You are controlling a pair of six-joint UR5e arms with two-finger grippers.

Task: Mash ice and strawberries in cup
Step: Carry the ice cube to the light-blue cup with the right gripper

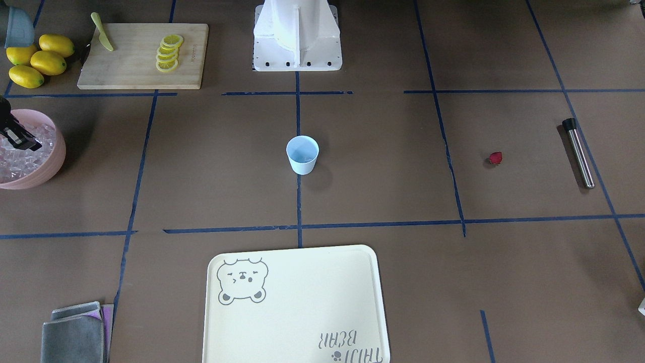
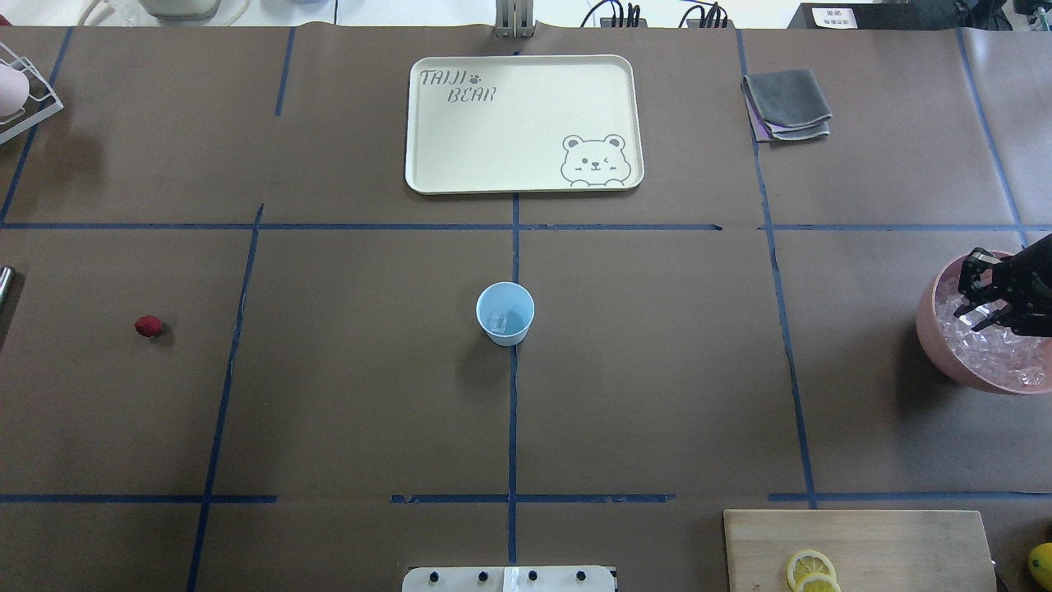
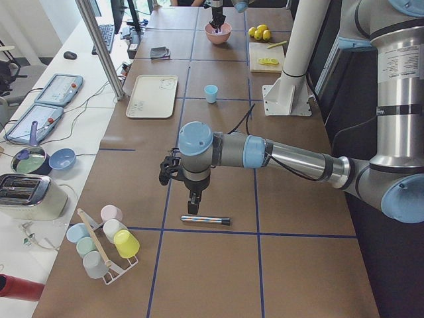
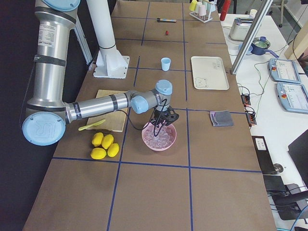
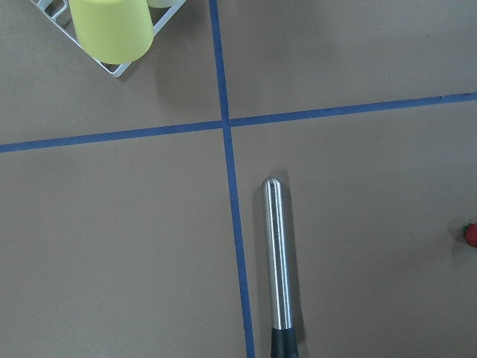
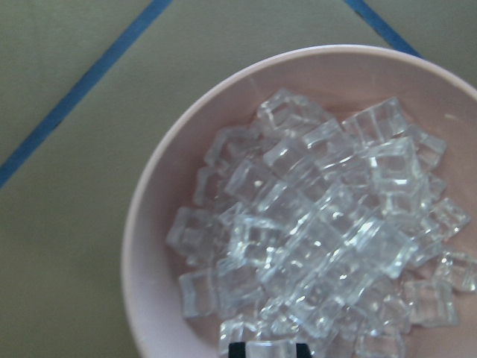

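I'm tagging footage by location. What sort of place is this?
Probably a robotics lab staged for drink making: a tape-gridded table, a mounted robot arm, and control tablets alongside.

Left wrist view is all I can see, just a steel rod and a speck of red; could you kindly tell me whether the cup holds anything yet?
Observer: The cup stands at the centre of the table with what looks like one ice cube inside and no berry.
Operator: Thank you. Where is the right arm?
Observer: The right gripper is down in the pink bowl of ice, its fingers either side of a cube; whether they grip it I cannot tell.
Operator: And the red speck?
Observer: That is the strawberry, lying alone on the table between cup and rod.
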